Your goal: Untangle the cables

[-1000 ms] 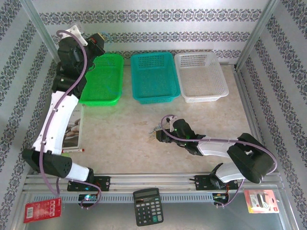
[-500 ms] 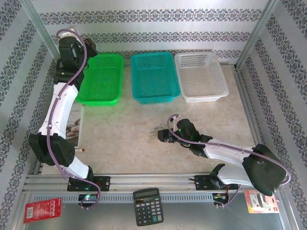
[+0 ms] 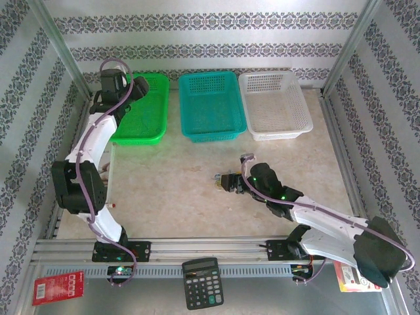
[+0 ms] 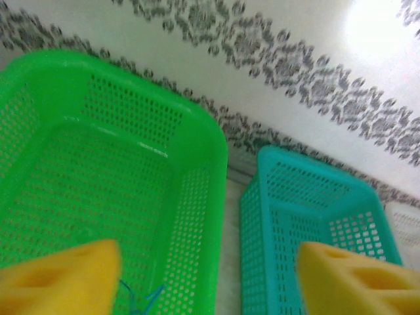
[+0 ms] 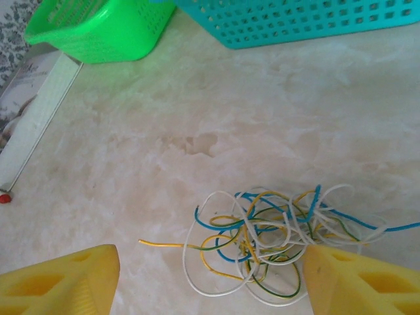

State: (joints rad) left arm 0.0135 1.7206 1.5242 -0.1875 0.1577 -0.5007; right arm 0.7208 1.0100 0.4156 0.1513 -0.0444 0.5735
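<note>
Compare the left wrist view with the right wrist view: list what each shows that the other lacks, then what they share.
Left wrist, not right: a thin blue strand inside the green basket. Right wrist, not left: the tangled cables on the table. Both: the patterned wall, the green basket, the teal basket, and open yellow jaws.

Cables — tangled clump of thin white, yellow, blue, green strands — flat on the tabletop
</note>
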